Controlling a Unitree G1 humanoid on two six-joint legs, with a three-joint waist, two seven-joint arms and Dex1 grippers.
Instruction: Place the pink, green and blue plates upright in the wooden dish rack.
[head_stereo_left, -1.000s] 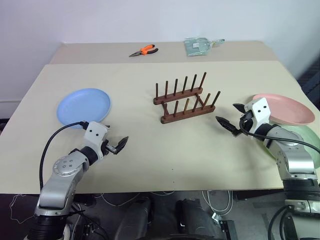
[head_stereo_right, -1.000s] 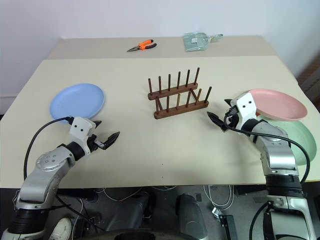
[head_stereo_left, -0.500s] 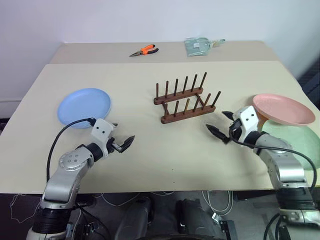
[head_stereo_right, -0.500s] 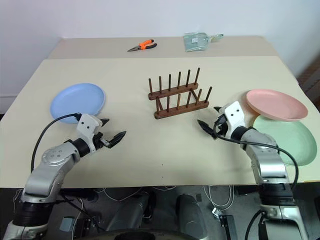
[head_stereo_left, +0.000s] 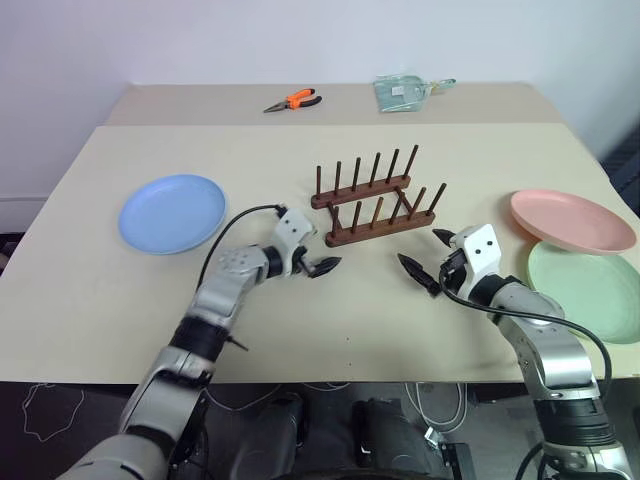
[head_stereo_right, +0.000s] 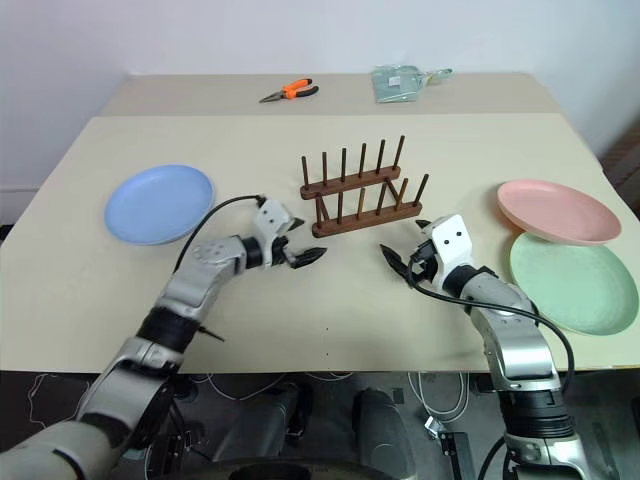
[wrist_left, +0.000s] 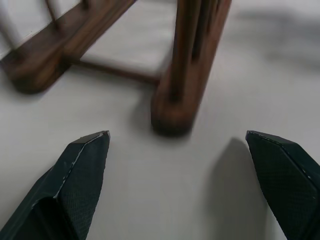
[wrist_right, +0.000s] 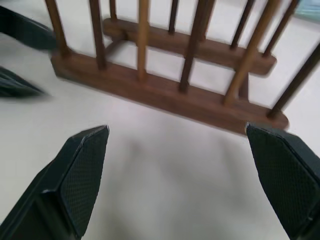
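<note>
- The left gripper (head_stereo_left: 318, 266) is reaching in across the cream table (head_stereo_left: 120, 300) toward the near-left end of the wooden dish rack (head_stereo_left: 375, 208), its two black fingers spread wide and holding nothing; a second ago it was hanging near the table's front-left corner, just in front of the blue plate (head_stereo_left: 172, 212).
- The right gripper (head_stereo_left: 428, 258) is hovering just in front of the rack's near-right end, jaws likewise wide and empty; it has drifted in from beside the pink plate (head_stereo_left: 572, 220), which it was overlapping a second ago.
- Both grippers are now flanking the near rail of the rack, which suggests they are getting ready to steady or shift it rather than to pick up a plate.
- The rack is standing empty at mid-table, both peg rows bare.
- The blue plate is lying flat at the left; the pink plate is lying at the right with its near edge over the far rim of the green plate (head_stereo_left: 590, 292). None has moved, so all three placements are still to come.
- Orange-handled pliers (head_stereo_left: 291, 100) and a clear packet (head_stereo_left: 402, 92) are lying untouched on the far table.
</note>
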